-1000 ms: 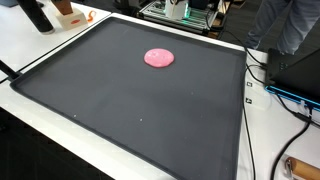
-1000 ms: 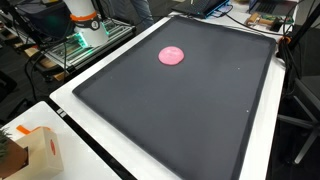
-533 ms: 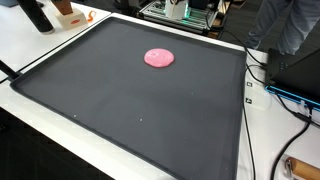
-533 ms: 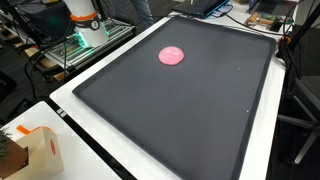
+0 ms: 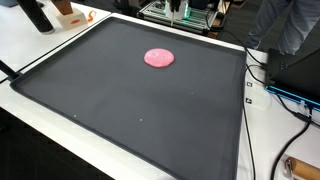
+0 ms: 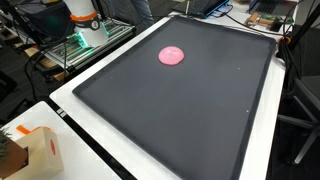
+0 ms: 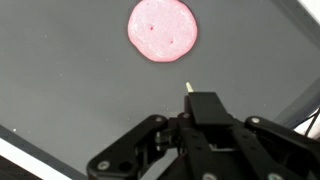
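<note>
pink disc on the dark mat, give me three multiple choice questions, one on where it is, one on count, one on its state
1. Where does the pink disc lie?
A on the floor
B on the dark mat, in its far half in an exterior view
C inside a bowl

2. How many discs are on the mat?
A one
B two
C three

3. What is the disc's state?
A lifted off the mat
B standing on edge
C lying flat, apart from the gripper

Answers:
1 B, both exterior views show it on the mat, away from the edges.
2 A, only one pink disc shows in any view.
3 C, the wrist view shows bare mat between disc and gripper.
</note>
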`<control>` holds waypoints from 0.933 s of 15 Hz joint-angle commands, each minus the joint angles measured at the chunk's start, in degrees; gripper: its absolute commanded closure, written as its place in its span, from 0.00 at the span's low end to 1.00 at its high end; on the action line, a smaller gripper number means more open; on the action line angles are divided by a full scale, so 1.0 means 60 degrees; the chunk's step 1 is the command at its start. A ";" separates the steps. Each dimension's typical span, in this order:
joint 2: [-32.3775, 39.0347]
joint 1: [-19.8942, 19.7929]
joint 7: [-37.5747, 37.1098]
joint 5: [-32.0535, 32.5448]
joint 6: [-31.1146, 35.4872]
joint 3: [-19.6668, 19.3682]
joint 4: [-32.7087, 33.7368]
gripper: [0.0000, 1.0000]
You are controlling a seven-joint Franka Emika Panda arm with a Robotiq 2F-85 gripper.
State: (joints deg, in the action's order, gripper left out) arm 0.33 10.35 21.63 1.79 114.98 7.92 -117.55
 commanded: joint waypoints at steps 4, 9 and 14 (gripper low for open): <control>0.0294 -0.0458 0.1406 -0.0831 0.0289 -0.0146 -0.0788 0.97; 0.0745 -0.0732 0.1972 -0.1109 0.0857 -0.0183 -0.1216 0.97; 0.1287 -0.1053 0.2565 -0.1624 0.1959 -0.0195 -0.1525 0.97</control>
State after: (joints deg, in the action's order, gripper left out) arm 6.82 5.36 34.02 -5.51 123.02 6.78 -125.00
